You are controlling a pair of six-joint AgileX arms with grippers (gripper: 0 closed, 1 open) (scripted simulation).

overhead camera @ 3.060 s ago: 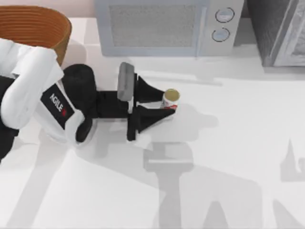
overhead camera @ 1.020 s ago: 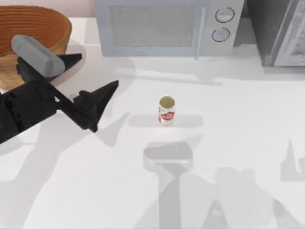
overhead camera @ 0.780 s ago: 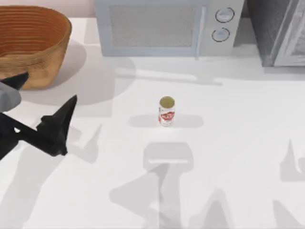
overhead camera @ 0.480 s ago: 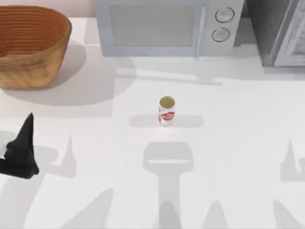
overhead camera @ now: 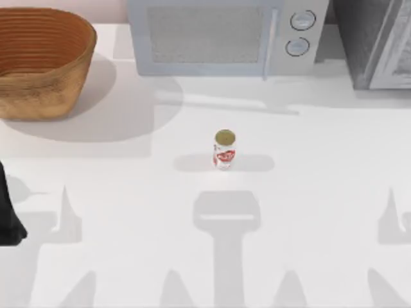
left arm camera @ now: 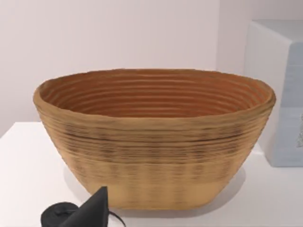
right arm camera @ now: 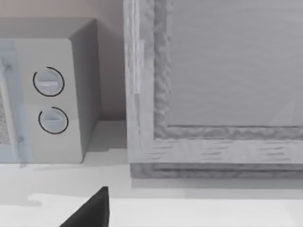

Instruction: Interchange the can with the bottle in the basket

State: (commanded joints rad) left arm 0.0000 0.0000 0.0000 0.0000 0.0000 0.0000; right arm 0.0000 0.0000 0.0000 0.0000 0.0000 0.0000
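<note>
The can (overhead camera: 224,149), white with red markings and a dull gold top, stands upright alone at the middle of the table. The woven orange-brown basket (overhead camera: 45,64) sits at the back left; the left wrist view faces its ribbed side (left arm camera: 156,142), and its floor is hidden behind the rim. The bottle's black top shows at the bottom left of the left wrist view. My left gripper (overhead camera: 6,215) is a black sliver at the table's left edge, far from the can, open and empty, with one fingertip (left arm camera: 94,210) showing. My right gripper has one black fingertip (right arm camera: 92,210) showing, off-centre, with nothing held.
A grey microwave (overhead camera: 225,35) stands at the back centre, its dials (right arm camera: 49,101) facing the right wrist camera. A grey textured cabinet (overhead camera: 379,45) fills the back right corner. White tabletop (overhead camera: 308,192) lies all around the can.
The left gripper let go of the can and drew back leftward, in front of the basket, to the table's left edge. The can has stayed upright in place.
</note>
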